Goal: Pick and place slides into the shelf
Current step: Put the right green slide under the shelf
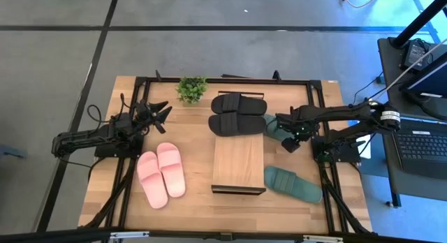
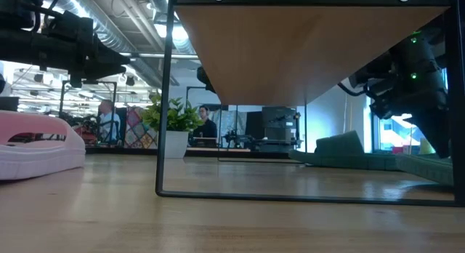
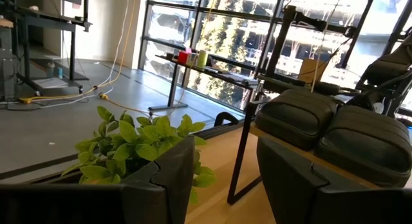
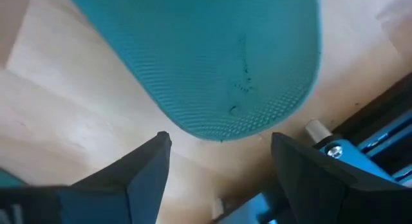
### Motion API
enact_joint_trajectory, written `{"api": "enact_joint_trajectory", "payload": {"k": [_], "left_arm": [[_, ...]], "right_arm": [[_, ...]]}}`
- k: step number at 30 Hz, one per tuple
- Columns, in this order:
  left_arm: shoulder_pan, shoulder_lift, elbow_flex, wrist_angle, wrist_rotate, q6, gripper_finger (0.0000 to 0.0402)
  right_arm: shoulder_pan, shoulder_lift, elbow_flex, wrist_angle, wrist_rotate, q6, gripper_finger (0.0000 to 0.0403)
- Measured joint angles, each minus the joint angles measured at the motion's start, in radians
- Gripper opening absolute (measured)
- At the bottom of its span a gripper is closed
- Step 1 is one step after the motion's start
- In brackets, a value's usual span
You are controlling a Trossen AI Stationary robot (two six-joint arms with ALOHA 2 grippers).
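Right tool (image 1: pixel 290 140) hangs spread wide, gripping nothing, directly over the dark green foam slide sandal (image 1: pixel 274 126) (its heel between the fingers (image 4: pixel 145 172)), just beside the low wooden-topped shelf (image 1: pixel 238 163). Left tool (image 1: pixel 159 116) waits apart, open, empty.

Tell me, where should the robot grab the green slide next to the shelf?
Probably by its rounded end, coming straight down. In the right wrist view the right gripper hangs open just over that end of the green slide, a finger on each side. The slide lies flat on the table with that end jutting out clear of the shelf, so the fingers could likely pinch across its width.
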Motion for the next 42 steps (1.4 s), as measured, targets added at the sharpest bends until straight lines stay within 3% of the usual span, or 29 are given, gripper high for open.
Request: {"api": "enact_joint_trajectory", "payload": {"k": [18, 32, 42], "left_arm": [[0.000, 0.000, 0.000, 0.000, 0.000, 0.000, 0.0162], [0.000, 0.000, 0.000, 0.000, 0.000, 0.000, 0.0162], [0.000, 0.000, 0.000, 0.000, 0.000, -0.008, 0.0162]], "right_arm": [[0.001, -0.010, 0.000, 0.007, -0.069, 0.308, 0.0268], [0.000, -0.010, 0.000, 0.005, -0.001, 0.681, 0.0268], [-0.016, -0.010, -0.001, 0.088, 0.028, 0.693, 0.0268]]}}
